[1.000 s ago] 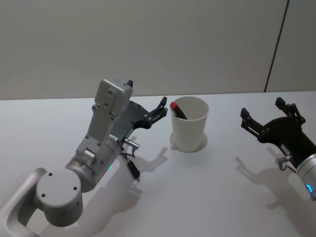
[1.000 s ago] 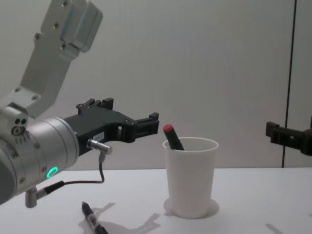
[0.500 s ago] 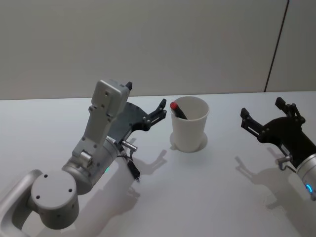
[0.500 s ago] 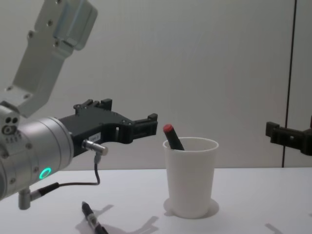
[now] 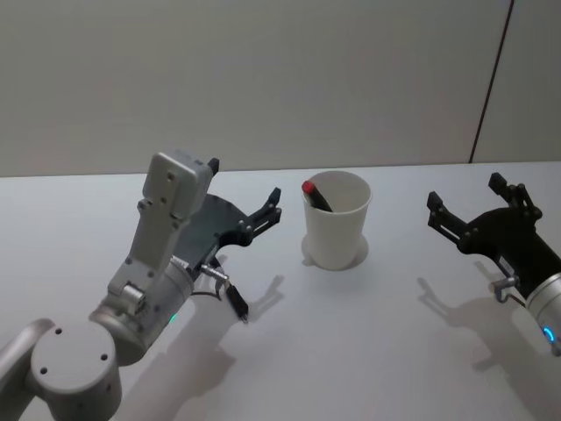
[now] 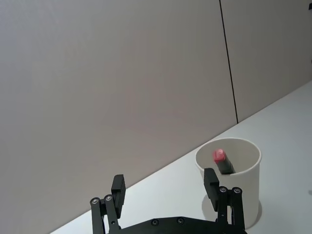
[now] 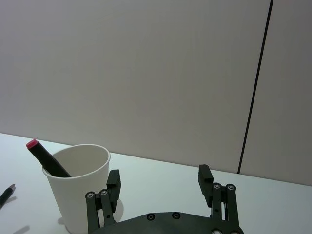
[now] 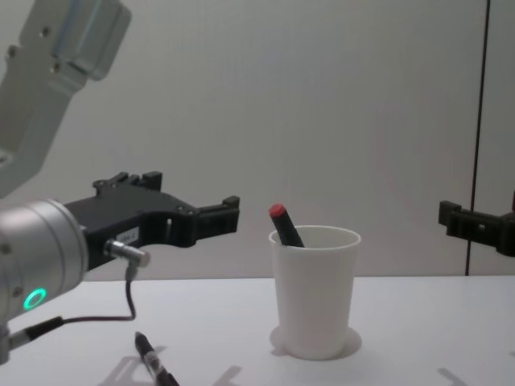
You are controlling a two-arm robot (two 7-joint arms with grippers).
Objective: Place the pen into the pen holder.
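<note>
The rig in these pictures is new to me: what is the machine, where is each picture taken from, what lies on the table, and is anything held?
It is a two-armed robot. One picture looks down from its head, one looks across the table from its chest, and one comes from each wrist. On the table stands a white cup with a red-capped pen leaning inside. A dark pen lies flat on the table near the left gripper, which hovers open to the left of the cup. The right gripper hovers open to the cup's right. Neither holds anything.
</note>
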